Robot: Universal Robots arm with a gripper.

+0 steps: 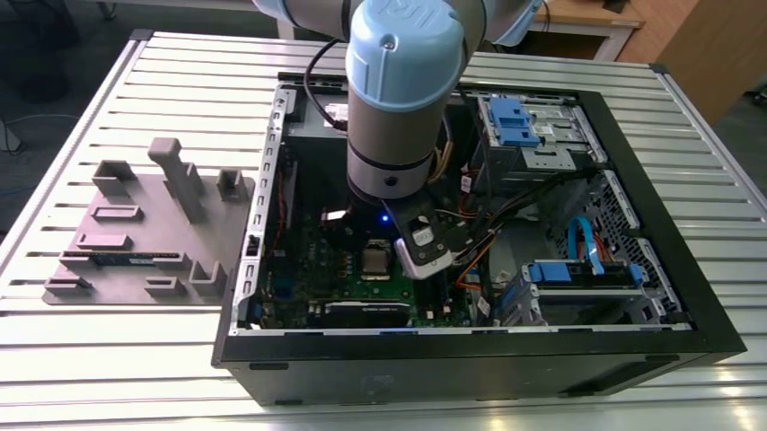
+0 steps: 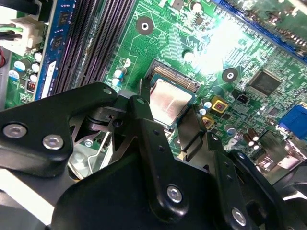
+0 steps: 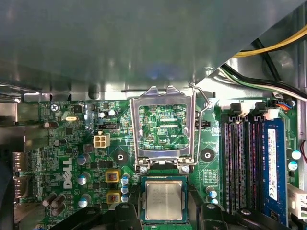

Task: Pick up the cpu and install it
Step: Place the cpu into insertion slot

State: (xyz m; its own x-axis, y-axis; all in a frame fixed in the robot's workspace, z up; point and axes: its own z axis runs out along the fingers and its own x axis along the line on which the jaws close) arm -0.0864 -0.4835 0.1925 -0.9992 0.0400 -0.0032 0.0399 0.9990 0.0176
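We see the arm reaching down into an open computer case that lies on its side on a slatted metal table. A grey moulded holder rests on the table beside the case, toward the exterior view's left. In the first wrist view the hand sits low over the green motherboard. It is narrowed onto the cpu, with a black finger close against each of two opposite edges of the chip. The silver top of the cpu faces up, with its thin rim showing all round. The second wrist view shows the same grip from behind the black linkage, the chip lying level between the fingertips. A strip of the socket's gold contacts shows just past one edge of the chip. The cpu is therefore at the socket, though we cannot tell whether it is fully seated or just above it. The socket's metal load plate stands swung open beyond the chip, and its thin lever is raised beside it. The memory slots run alongside the socket, one of them holding a blue module. In the exterior view the chip appears as a small bright square on the board just beside the hand's pale body.
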